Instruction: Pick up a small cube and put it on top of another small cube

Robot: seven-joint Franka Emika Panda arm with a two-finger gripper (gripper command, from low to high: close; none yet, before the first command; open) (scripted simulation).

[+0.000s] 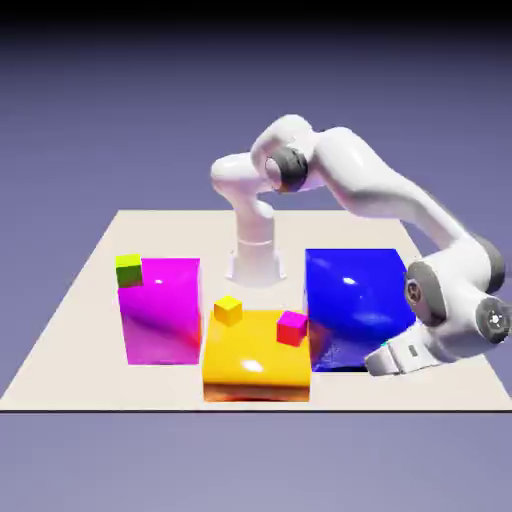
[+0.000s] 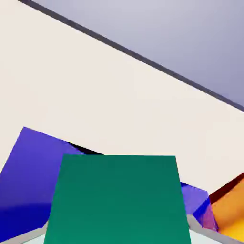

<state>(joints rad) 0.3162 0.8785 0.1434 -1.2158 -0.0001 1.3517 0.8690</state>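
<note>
Low at the right edge of the exterior view, the white arm [image 1: 380, 195] bends down and its hand sits in front of the big blue block [image 1: 355, 300], near the table's [image 1: 80, 330] front edge. From this side the gripper [image 1: 378, 362] is a pale wedge pointing left, and its fingers cannot be made out. The hand view settles the matter: the small teal cube [image 2: 116, 198] fills the lower middle of the frame, large and square-on, pinched between the closed jaws, with grey finger pads [image 2: 202, 225] peeping out at its lower corners. Behind it lies the blue block's face, a sliver of orange at the lower right, then bare cream table up to a dark edge and violet backdrop.

In the exterior view the small pink cube [image 1: 292, 327] rests on the right part of the big yellow block [image 1: 256, 355], bottom centre. A tiny yellow cube [image 1: 228, 309] stands on that same block, to the left of the pink one and apart from it. Left of centre a big magenta block [image 1: 160, 310] carries a tiny lime-green cube [image 1: 128, 269] on its upper left corner
</note>
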